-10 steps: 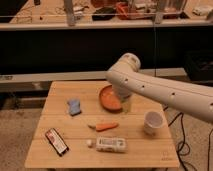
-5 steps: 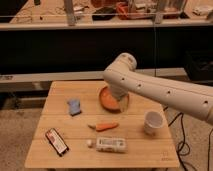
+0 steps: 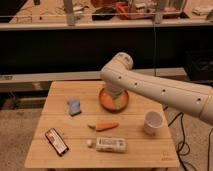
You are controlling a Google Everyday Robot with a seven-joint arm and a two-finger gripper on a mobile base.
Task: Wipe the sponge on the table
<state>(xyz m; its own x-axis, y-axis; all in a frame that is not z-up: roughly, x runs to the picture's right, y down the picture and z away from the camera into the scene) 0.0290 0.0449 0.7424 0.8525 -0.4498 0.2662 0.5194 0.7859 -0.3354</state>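
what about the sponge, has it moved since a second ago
No. The sponge lies in the same spot on the table, left of the bowl; the hand is over the bowl.

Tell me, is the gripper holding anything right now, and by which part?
Nothing is held. The gripper hangs over the orange bowl, jaws open; the sponge lies free on the table.

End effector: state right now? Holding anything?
End effector: open, holding nothing, over the orange bowl; sponge lies apart on the table.
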